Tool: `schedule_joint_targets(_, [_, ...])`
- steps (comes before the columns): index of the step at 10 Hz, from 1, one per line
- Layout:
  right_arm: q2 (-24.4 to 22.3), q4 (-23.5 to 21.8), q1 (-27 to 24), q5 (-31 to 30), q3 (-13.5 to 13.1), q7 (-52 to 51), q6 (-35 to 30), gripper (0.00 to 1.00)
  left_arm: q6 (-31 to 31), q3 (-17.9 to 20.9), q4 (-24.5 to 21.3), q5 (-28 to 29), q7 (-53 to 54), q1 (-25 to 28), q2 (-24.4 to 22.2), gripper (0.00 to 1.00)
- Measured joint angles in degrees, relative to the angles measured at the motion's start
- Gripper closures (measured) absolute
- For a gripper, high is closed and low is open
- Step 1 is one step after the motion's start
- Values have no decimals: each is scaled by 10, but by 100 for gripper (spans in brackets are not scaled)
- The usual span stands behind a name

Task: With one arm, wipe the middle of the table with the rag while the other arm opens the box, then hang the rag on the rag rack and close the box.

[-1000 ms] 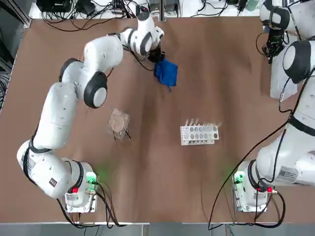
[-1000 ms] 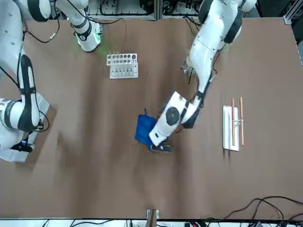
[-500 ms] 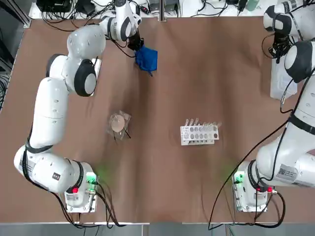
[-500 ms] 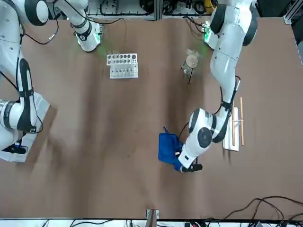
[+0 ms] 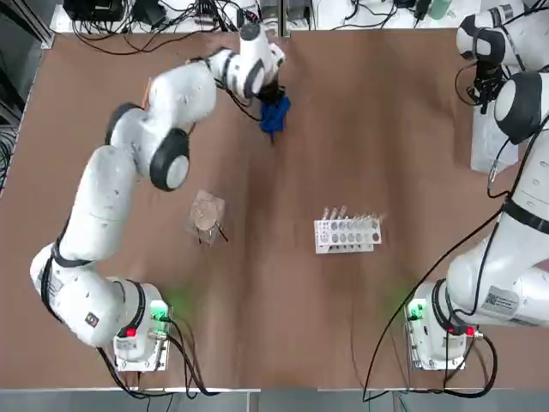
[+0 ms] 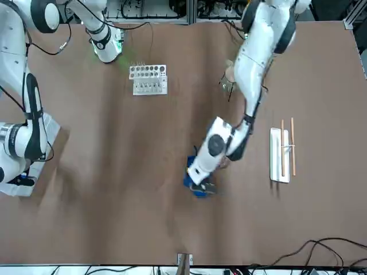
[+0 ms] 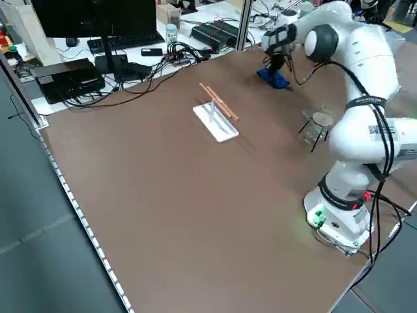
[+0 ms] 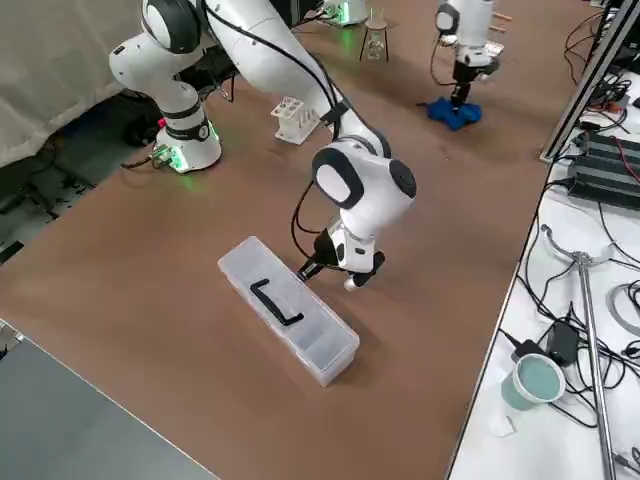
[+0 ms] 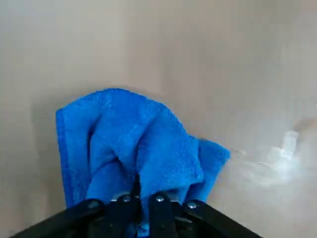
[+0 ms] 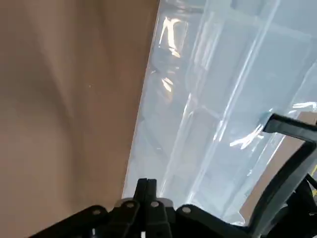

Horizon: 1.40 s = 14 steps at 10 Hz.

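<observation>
The bright blue rag (image 5: 274,114) lies bunched on the table (image 5: 386,172), far of the middle, with my left gripper (image 5: 269,98) shut on it; the left wrist view shows the rag (image 9: 138,144) pinched between the fingers. The translucent box (image 8: 285,305) lies with its lid down and its black handle (image 8: 272,302) on top, at the right side of the table. My right gripper (image 8: 322,264) is shut, its tips at the box's long edge (image 10: 148,148). The rag rack (image 6: 282,154) stands to the left of the rag; my left arm hides it in the top view.
A white test-tube rack (image 5: 347,233) stands at mid table, nearer the bases. A clear vessel with a tan lid stands left of it. Cables and equipment (image 5: 154,13) line the far edge.
My left gripper dragged the rag leftward towards the rack, then back to the right, and the rag is now more bunched. The right arm has barely moved.
</observation>
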Motion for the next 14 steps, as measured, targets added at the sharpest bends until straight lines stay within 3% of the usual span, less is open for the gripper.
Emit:
schedule_joint_targets(3, [-4,9,-2,1,-3,-14,-24,99,135,-40,17,-5,-7,-29,32,92])
schedule_joint_targets(6, [-37,25,-6,-16,-35,-65,-52,99,141,-41,33,-5,-14,-45,39,92])
schedule_joint_targets(8, [-42,25,-41,-26,-58,-123,-30,99,73,-32,34,-6,-17,-26,39,92])
schedule_joint_targets(10, [-34,20,-118,-23,-58,-193,57,99,-27,-29,40,-6,-13,18,25,92])
schedule_joint_targets(11, [-27,12,-148,-3,-45,-211,97,99,-78,-23,35,-4,-11,38,11,92])
schedule_joint_targets(13, [-14,7,-162,15,-39,-226,135,98,-118,-16,-15,29,-3,79,-36,92])
schedule_joint_targets(14, [-15,14,-162,49,-29,-237,122,96,-121,-15,-67,61,1,99,-82,92])
